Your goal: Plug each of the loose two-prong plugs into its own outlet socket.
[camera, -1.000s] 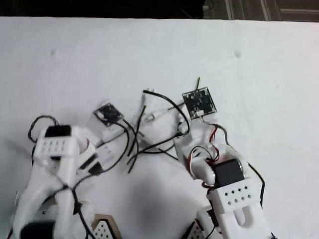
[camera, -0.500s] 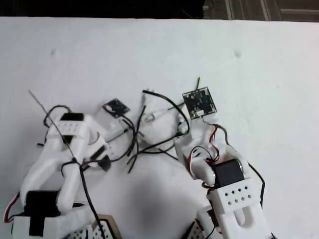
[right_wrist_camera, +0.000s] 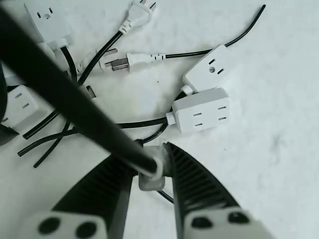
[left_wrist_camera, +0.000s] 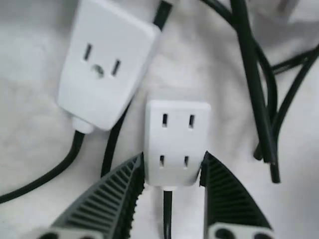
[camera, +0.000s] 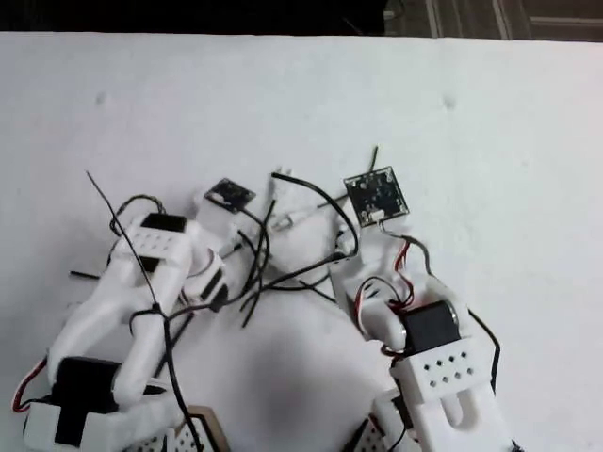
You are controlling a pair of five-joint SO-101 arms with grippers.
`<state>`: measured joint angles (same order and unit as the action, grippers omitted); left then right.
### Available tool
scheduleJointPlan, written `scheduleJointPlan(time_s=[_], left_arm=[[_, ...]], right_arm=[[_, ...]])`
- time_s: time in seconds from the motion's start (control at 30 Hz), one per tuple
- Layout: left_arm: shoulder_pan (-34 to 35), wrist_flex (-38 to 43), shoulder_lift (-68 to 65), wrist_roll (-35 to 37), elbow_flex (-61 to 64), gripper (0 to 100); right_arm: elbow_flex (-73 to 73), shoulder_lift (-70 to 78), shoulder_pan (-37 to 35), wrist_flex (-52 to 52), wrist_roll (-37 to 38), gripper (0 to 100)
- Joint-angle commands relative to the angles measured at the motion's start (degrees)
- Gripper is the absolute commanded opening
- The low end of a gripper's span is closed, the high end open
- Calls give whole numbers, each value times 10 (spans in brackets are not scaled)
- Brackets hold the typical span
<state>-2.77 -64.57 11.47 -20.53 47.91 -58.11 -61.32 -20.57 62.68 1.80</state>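
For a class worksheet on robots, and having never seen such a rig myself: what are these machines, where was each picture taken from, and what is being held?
A left arm and a right arm, white plastic robots, sit at a white table. One picture looks down from above; the other two come from a camera on each arm's wrist. On the table lie white outlet blocks, black cords and a loose white two-prong plug. The left gripper clamps a white rectangular outlet block. The right gripper pinches a small white plug on a black cord.
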Motion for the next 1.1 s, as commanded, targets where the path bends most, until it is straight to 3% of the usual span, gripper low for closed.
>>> scheduleJointPlan(time_s=[0.0,0.13,0.33,0.57,0.7,0.83,1.07], left_arm=[[-6,6,0,42,-31,165],[-7,2,0,52,-38,171],[-7,-56,22,49,-72,283],[-3,-128,164,11,-79,282],[78,-147,280,8,-76,282],[194,-148,371,-32,-69,282],[337,-120,419,-87,4,282]], right_arm=[[4,-10,4,-9,-3,17],[4,-10,4,-9,-3,17],[4,-10,4,-9,-3,17],[4,-10,4,-9,-3,17],[5,-10,-8,-28,-3,17],[-7,-9,-74,-33,-3,18],[-10,-4,-171,-84,9,18]])
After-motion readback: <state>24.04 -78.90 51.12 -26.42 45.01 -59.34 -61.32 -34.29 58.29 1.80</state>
